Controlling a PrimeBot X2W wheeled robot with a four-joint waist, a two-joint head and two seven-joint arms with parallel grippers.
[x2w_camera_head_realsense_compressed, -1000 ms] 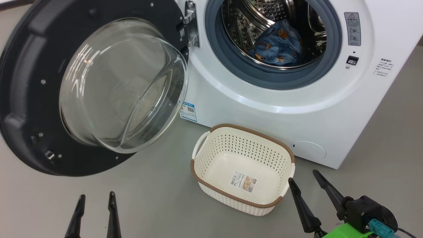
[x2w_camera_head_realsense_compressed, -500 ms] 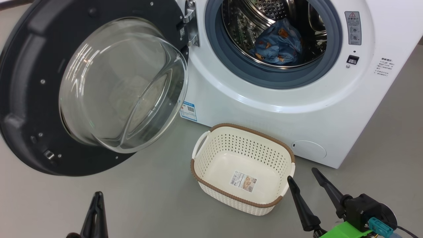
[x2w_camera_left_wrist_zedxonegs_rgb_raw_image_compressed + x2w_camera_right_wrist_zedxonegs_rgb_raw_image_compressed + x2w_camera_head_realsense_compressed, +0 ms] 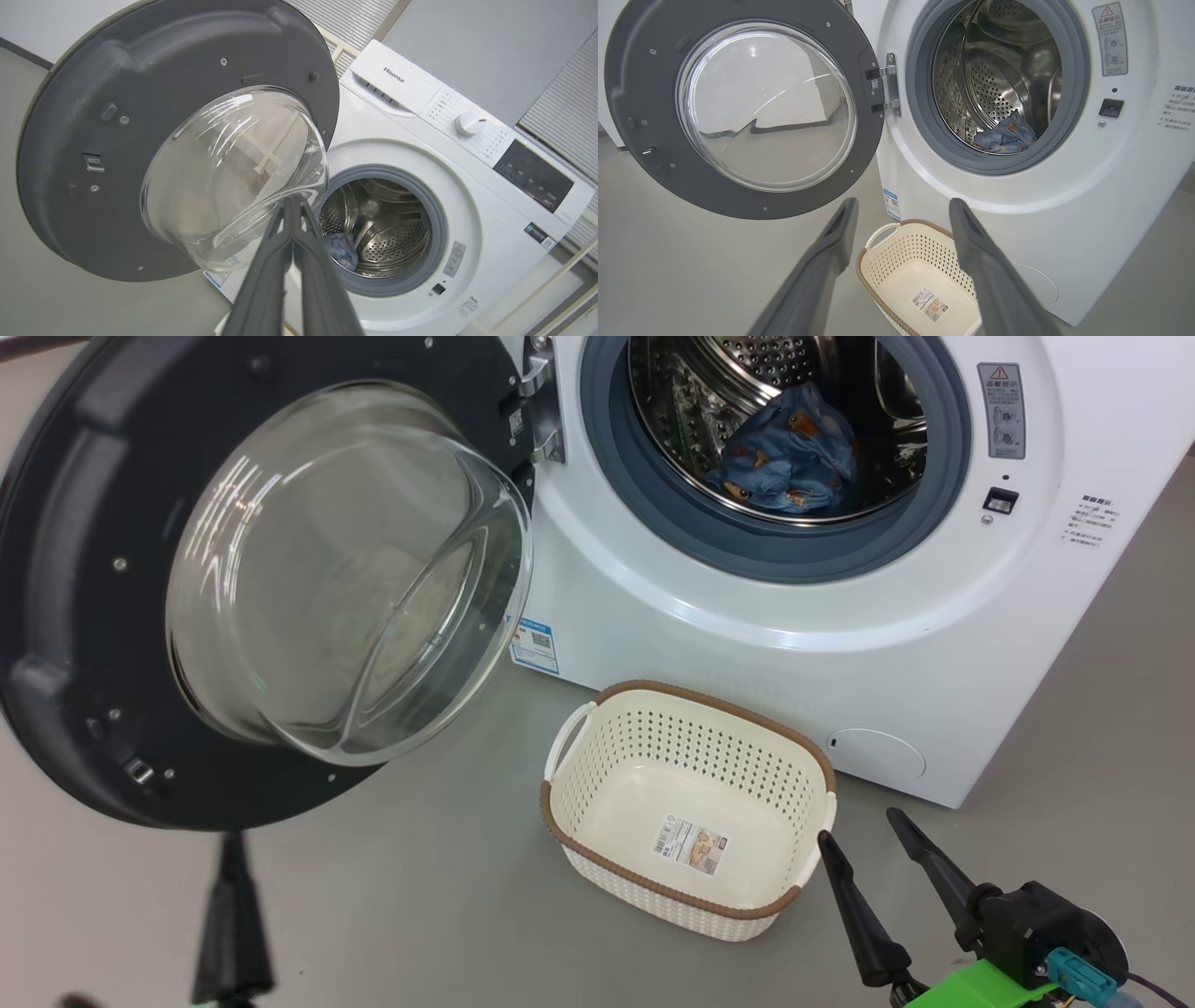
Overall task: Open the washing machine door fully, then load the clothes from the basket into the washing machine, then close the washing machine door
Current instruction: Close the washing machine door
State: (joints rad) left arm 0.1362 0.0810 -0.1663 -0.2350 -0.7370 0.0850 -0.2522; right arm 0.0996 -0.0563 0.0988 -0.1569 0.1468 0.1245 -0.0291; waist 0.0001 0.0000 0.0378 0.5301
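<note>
The washing machine door (image 3: 84, 597) hangs swung wide to the left, its glass bowl (image 3: 345, 569) bulging toward me; it also shows in the wrist views (image 3: 117, 140) (image 3: 654, 140). Inside the drum of the washing machine (image 3: 840, 644) lie the clothes (image 3: 789, 453), light-blue fabric with orange figures, seen again as clothes (image 3: 1006, 137) low in the drum. The basket (image 3: 597, 849) stands on the floor before the machine with only a label in it. My left gripper (image 3: 229, 845) is shut with nothing in it, low on the left below the door. My right gripper (image 3: 859, 826) is open beside the basket's right end.
Grey floor (image 3: 420, 896) stretches between the door and the basket. The open door overhangs the left side of that space. A control panel with a knob (image 3: 467, 123) runs along the machine's top.
My left gripper closed from open to shut and shifted a little leftward at the bottom of the head view. The right gripper, basket and door stayed put.
</note>
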